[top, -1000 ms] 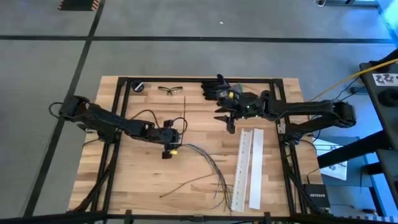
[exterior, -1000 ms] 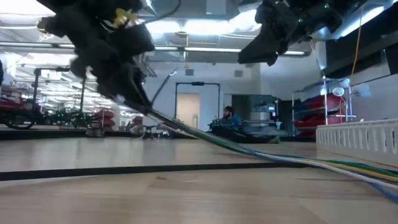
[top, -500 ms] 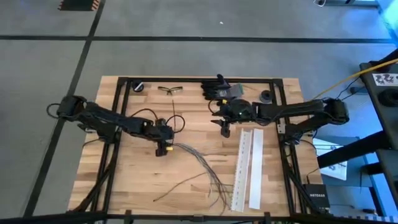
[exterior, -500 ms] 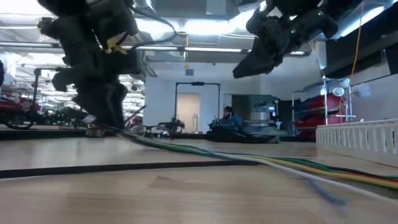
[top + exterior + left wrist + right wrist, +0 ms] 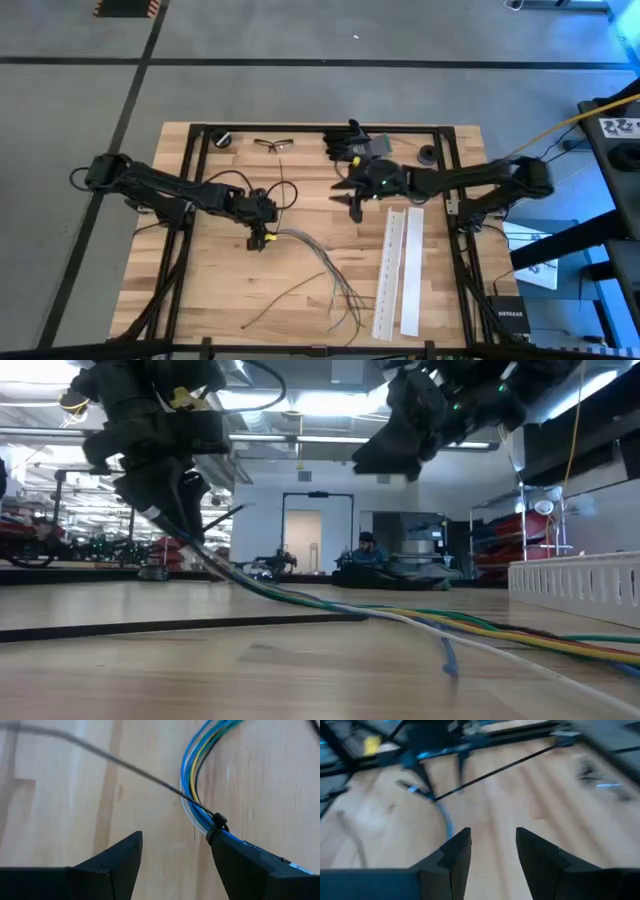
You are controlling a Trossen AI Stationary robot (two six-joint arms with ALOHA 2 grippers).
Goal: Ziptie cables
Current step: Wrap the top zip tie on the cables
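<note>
The cables (image 5: 325,270) are thin wires. They are bunched at one end by a black ziptie (image 5: 217,822) and fan out toward the near edge. My left gripper (image 5: 262,238) stands open at the tied end, left of mid-table. In the low view the bundle (image 5: 300,600) rises from the wood up to this gripper. The ziptie's long thin tail (image 5: 100,757) runs away across the table. My right gripper (image 5: 352,207) hovers open above the table right of the left gripper, touching nothing. My left gripper is open, and the bundle's tied end (image 5: 235,842) lies against one finger (image 5: 250,865), just past the ziptie, and runs on over that finger. That end is raised off the wood while the loose ends lie on the table. I cannot tell whether the finger hooks it.
Two long white strips, the left one perforated, lie right of the cables. Safety glasses (image 5: 274,145), a black glove (image 5: 348,140) and small round black parts (image 5: 224,138) sit along the far edge. A single loose wire (image 5: 285,298) lies near the front.
My left gripper has moved a little toward the table's left edge, and the cables' tied end went with it; the fanned ends slid after it. My right gripper has moved left toward the left gripper, staying above the table.
</note>
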